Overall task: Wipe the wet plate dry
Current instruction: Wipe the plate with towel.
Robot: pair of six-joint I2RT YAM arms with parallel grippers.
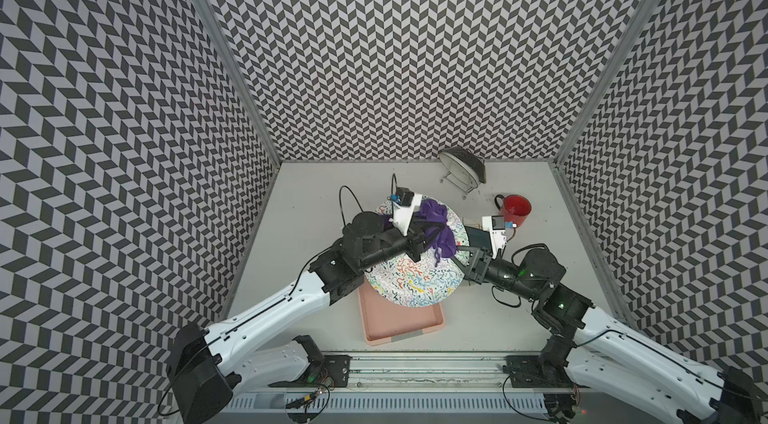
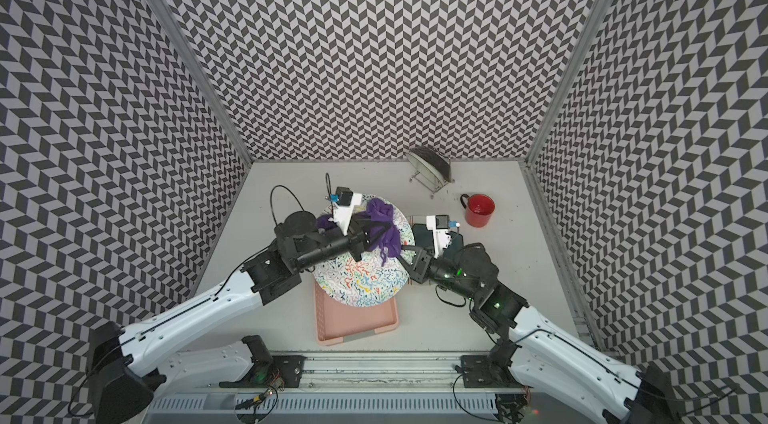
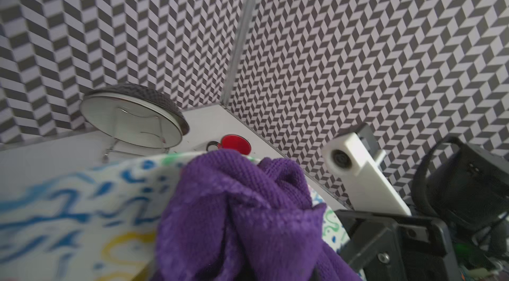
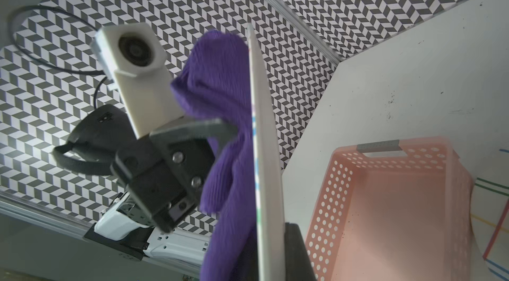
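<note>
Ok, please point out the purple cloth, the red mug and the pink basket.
purple cloth (image 1: 446, 245), in a top view, lower fold.
red mug (image 1: 516, 211), in a top view, inner wall.
pink basket (image 1: 399, 323), in a top view, bare floor.

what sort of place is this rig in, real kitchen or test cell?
Most likely a lab test cell, not a kitchen: chevron-patterned walls box in a grey table, the arms mount on a rail, and the dishware is sparse: plate, red mug, pink basket.

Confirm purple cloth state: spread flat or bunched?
Bunched. The purple cloth hangs in crumpled folds from the left gripper, wadded against the plate; no part lies spread flat.
</note>
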